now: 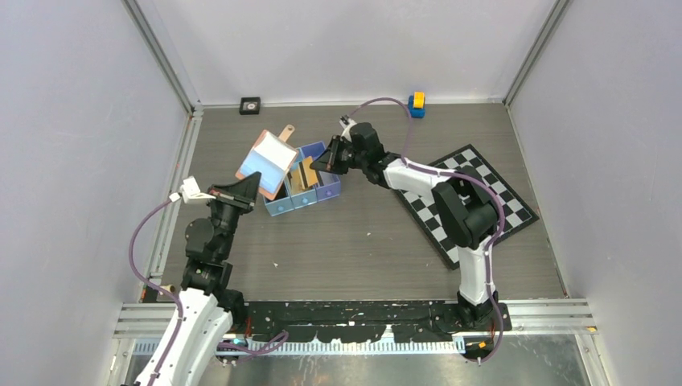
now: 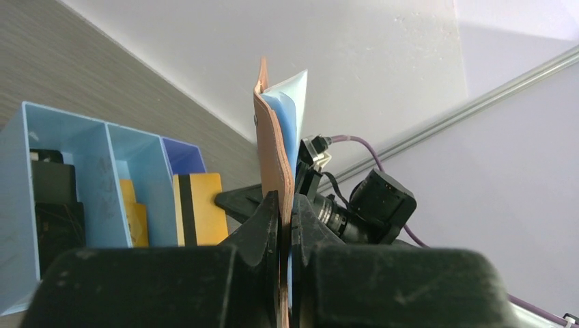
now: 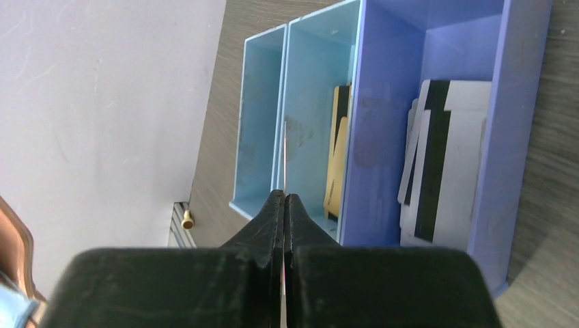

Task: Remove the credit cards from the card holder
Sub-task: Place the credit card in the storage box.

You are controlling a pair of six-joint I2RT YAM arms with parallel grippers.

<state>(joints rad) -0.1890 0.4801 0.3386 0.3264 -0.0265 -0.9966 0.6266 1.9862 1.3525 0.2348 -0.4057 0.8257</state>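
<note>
Card holder (image 1: 273,157), tan and folded open, is held up off the table just left of the blue tray (image 1: 281,207), with a pale blue face inside it showing; whether that face is a card or the lining I cannot tell. The left gripper (image 2: 287,219) is clamped tight on the holder's lower edge, so it stands upright and edge-on between the fingers. The right gripper (image 3: 284,198) is pinched shut on an orange card (image 2: 201,205) with a dark stripe, held on edge over the tray's middle compartment. More orange cards (image 3: 336,157) stand in that compartment. White striped cards (image 3: 444,157) sit in the purple-blue end compartment and a dark card (image 2: 54,184) in the other end. A checkered board (image 1: 482,201) lies to the right.
</note>
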